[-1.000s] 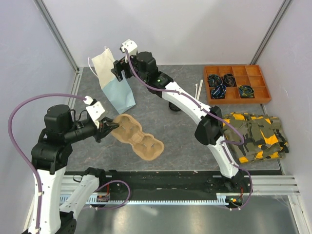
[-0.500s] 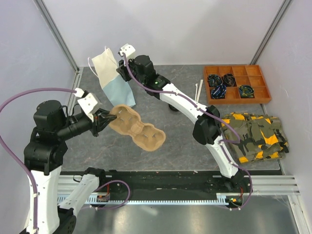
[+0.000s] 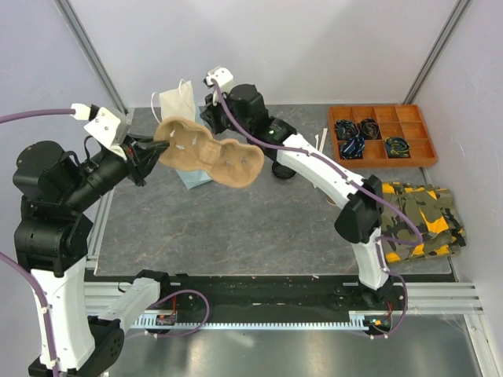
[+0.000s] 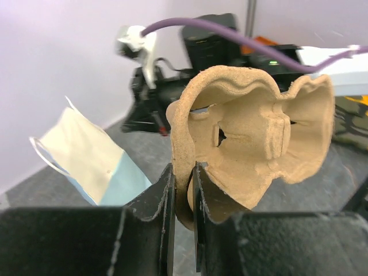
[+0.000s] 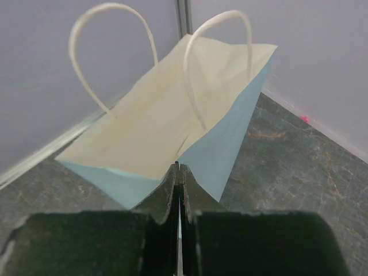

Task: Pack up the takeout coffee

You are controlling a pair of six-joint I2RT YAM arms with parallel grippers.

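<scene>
Left wrist view: the left gripper [image 4: 184, 175] had its fingers pinched tight on the rim of the pulp carrier [image 4: 253, 138]. Both pockets were empty, and the tray jutted out tilted on edge. Over on the right wrist, the right gripper [image 5: 178, 172] was clamped flat on the near lip of the light-blue paper bag [image 5: 167, 132], mouth gaping, handles up. From the top, the carrier hung in the air just beside that mouth. The takeout coffee [image 3: 281, 171] looked to be the dark-lidded shape on the table [image 3: 236, 228] under the right forearm, mostly hidden, in neither gripper. So the step read as carrier into bag, with the coffee not yet packed. The next move called for levelling the tray, squaring it to the opening and lowering it with the lip held wide
</scene>
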